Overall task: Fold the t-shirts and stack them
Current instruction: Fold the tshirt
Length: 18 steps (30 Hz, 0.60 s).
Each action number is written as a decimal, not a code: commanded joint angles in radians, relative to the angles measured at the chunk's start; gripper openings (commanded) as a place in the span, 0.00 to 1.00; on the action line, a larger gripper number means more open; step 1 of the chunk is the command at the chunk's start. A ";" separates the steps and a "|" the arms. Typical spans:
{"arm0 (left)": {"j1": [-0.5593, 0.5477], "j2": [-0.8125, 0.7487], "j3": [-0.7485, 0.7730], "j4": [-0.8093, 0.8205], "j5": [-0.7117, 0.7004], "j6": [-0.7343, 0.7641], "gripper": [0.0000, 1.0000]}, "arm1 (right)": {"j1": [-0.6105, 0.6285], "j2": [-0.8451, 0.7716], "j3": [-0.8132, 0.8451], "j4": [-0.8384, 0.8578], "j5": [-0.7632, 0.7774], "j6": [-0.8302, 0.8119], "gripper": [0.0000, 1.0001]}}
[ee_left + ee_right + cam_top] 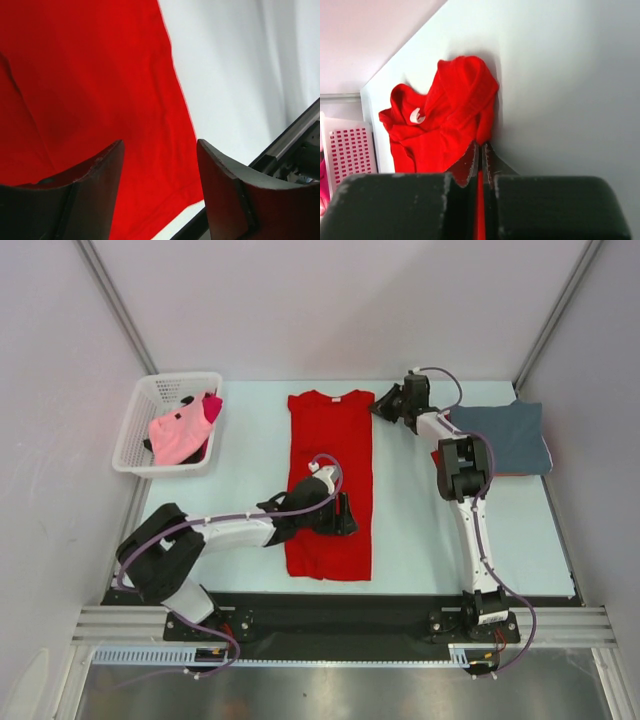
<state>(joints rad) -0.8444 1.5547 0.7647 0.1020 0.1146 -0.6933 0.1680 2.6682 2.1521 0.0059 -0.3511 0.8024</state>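
Beneath the left gripper (pixel 160 145), jaws apart and empty, the soft red t-shirt (pixel 330 440) lies flat on the smooth pale worktop (pixel 420 530), its side edge under one finger; closing there may catch one layer only and bunch the limp cloth. Farther out, the right gripper (pixel 481 150) is pinched tight on a thin fold at the shirt's shoulder, a shallow bite that could slip when lifted.

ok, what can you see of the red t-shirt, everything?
The red t-shirt is plain bright red soft cloth. It lies flat as a long strip in the middle of the table, collar far, hem toward the arms. A white neck label shows. The right gripper is shut on its far right corner, bunching cloth there. The left gripper is open over its near right edge; contact unclear.
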 commanded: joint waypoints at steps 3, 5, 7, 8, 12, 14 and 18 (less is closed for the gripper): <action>-0.059 0.071 -0.048 0.103 -0.029 -0.087 0.63 | -0.019 0.097 0.150 -0.040 0.101 0.017 0.00; -0.074 0.088 -0.062 0.151 -0.023 -0.104 0.63 | -0.030 0.131 0.221 -0.035 0.101 0.021 0.03; -0.094 0.062 -0.059 0.156 -0.026 -0.089 0.66 | -0.039 0.154 0.284 -0.050 0.067 0.006 0.37; -0.096 0.045 -0.053 0.144 -0.023 -0.084 0.67 | -0.041 0.153 0.328 -0.084 0.054 -0.003 0.46; -0.094 -0.096 -0.021 0.020 -0.068 -0.022 0.74 | -0.028 0.032 0.224 -0.104 0.034 -0.075 0.51; -0.085 -0.171 0.011 -0.123 -0.108 -0.005 0.75 | -0.025 -0.103 0.108 -0.072 0.023 -0.112 0.51; -0.039 -0.338 -0.030 -0.264 -0.138 0.002 0.75 | -0.016 -0.321 -0.151 -0.087 0.014 -0.172 0.56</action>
<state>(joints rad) -0.9188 1.3453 0.7303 -0.0196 0.0353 -0.7242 0.1345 2.5660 2.0941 -0.0776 -0.3222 0.7143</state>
